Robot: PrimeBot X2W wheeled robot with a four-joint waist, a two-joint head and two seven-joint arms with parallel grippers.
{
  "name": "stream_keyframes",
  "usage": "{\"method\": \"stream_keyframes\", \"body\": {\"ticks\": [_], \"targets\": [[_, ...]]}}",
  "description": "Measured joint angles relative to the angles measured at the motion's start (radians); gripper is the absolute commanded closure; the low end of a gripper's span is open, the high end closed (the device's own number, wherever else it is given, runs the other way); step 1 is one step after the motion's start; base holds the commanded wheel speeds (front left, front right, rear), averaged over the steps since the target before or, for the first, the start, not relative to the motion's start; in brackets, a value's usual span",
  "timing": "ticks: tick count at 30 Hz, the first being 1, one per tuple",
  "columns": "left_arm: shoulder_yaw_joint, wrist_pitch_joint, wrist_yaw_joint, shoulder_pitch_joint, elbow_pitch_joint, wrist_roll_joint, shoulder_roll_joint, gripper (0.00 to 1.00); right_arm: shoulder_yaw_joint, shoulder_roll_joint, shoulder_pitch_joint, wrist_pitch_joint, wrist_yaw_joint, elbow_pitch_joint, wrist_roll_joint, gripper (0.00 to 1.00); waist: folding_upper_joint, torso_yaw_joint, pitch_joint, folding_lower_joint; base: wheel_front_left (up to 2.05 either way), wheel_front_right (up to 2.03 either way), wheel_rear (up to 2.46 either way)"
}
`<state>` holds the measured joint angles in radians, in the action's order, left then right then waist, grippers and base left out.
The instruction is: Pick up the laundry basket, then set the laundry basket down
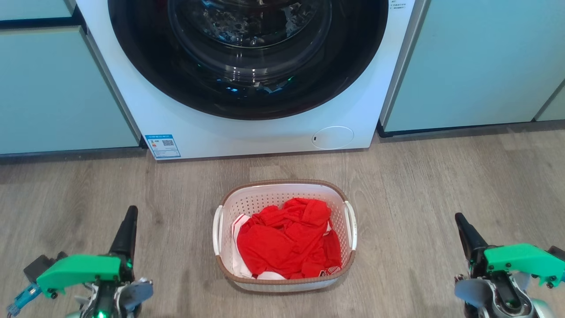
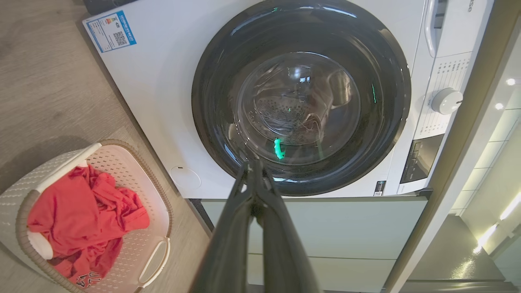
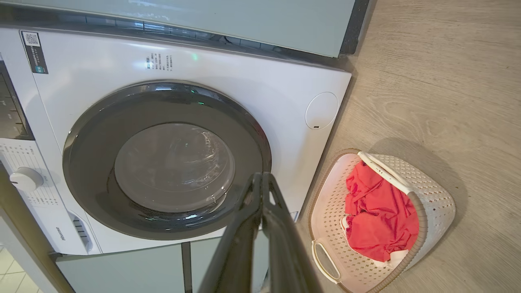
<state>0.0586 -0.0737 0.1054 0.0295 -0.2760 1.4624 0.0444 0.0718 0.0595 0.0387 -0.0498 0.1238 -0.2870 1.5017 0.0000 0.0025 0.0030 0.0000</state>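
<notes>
White perforated plastic, brown rim: the laundry basket (image 1: 284, 181) stands upright on the grey wood-look floor (image 1: 441, 185). It is centred in the head view, near the front of the washing machine (image 1: 265, 132) with a strip of floor between them. Red clothes (image 1: 287, 243) lie bunched inside, below the rim. One white handle sits on each side, both free of the grippers.

Left gripper (image 1: 130, 216): low at the left of the head view, well apart from the basket, fingers pressed together, holding nothing. In the left wrist view the tips meet in front of the machine door.

Right gripper (image 1: 462, 222): low at the right, also well apart from the basket, fingers pressed together, empty.

Machine door shut, dark glass. Pale green cabinets (image 1: 476, 62) stand on either side of the machine. In each wrist view the basket lies off to one side of the fingers.
</notes>
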Motion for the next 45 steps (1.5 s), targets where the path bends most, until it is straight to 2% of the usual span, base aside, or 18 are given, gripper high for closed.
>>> {"method": "stream_keyframes", "body": {"ticks": [13,45], "targets": [[0.019,-0.032,0.019,0.025,0.0,0.139,-0.003,1.0,0.028,0.0,0.017,-0.033,0.0,0.002,0.125,1.0,0.0,-0.003,0.0,0.0,0.0,0.0,0.0],[0.019,-0.032,0.019,0.029,0.0,0.142,-0.003,1.0,0.036,-0.001,0.02,-0.042,0.0,0.007,0.127,1.0,0.0,-0.003,0.0,0.0,0.0,0.0,0.0]]}}
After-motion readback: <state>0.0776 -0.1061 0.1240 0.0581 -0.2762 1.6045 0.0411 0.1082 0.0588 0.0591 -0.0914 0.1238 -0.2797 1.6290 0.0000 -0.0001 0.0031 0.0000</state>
